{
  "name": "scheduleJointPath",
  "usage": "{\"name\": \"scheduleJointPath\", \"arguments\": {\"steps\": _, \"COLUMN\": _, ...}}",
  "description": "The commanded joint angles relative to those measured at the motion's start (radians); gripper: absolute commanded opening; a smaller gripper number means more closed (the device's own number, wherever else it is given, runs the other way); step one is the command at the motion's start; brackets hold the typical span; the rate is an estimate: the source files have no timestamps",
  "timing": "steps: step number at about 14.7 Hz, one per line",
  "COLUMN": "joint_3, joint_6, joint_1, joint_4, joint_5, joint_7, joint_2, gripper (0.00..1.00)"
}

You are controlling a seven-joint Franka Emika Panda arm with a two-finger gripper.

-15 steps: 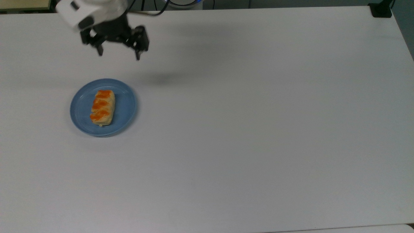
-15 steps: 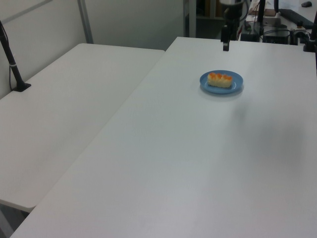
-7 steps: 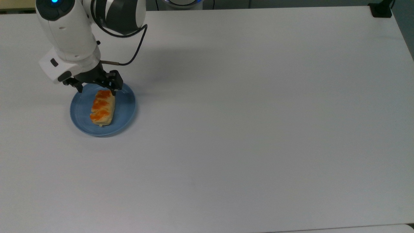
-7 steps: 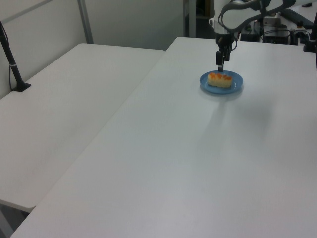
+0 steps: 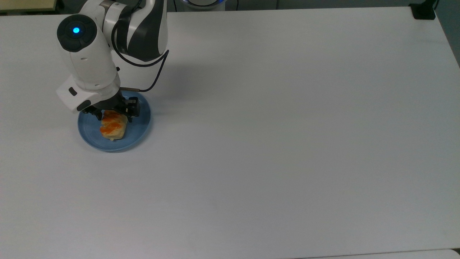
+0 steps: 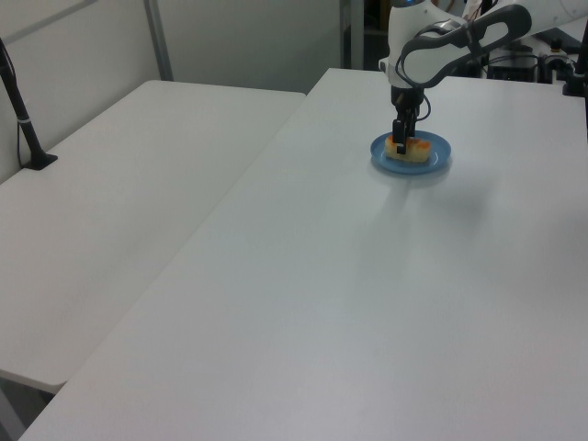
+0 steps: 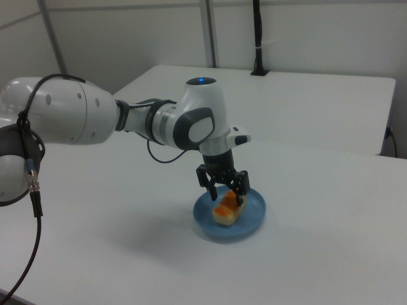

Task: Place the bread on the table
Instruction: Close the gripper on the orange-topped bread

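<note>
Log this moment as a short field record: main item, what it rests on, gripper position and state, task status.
item: small oblong tan bread with orange-glazed patches
support: round blue plate on the plain white table
gripper: two-finger gripper open, fingers either side of the bread's far end in the top view
contact: cannot tell
task status: bread not yet on the table

a lab: plain white tables [image 6: 138,184], partition walls [image 7: 127,32], a clamped black pole [image 6: 18,101], cabling.
</note>
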Motion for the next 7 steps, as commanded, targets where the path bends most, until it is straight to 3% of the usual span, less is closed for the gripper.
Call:
{"name": "scheduleJointPath", "arguments": {"steps": 1, "joint_3": 0.001, "joint_6": 0.009, "joint_1": -0.011, "joint_4": 0.005, "joint_5": -0.016, "joint_7": -0.022, "joint_2": 0.004, "gripper": 0.75}}
{"name": "scheduleJointPath", "arguments": {"steps": 5, "joint_3": -0.001, "joint_6": 0.009, "joint_1": -0.009, "joint_4": -0.004, "joint_5": -0.02, "joint_7": -0.022, "joint_2": 0.007, "gripper": 0.66}}
{"name": "scheduleJointPath", "arguments": {"steps": 7, "joint_3": -0.001, "joint_6": 0.011, "joint_1": -0.006, "joint_4": -0.009, "joint_5": -0.021, "joint_7": -0.022, "joint_2": 0.007, "gripper": 0.55}}
